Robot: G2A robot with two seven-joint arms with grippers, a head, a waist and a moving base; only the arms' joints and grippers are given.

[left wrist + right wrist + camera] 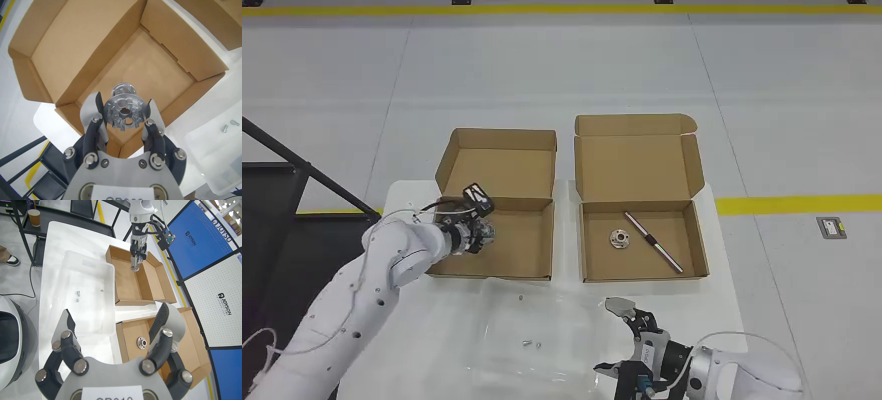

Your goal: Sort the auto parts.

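Toothed hub (pixel 124 113) in left tool (pixel 124 101); over box (pixel 170 47)

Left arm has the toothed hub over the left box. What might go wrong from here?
1. The toothed metal hub is pinched only at its flange rim by the left jaws; it might slip or tilt before release.
2. It hangs high over the left box, so a drop could clip the wall or roll.
3. The small bolts in the clear bin look tiny for the wide-open right jaws; a grasp may miss.
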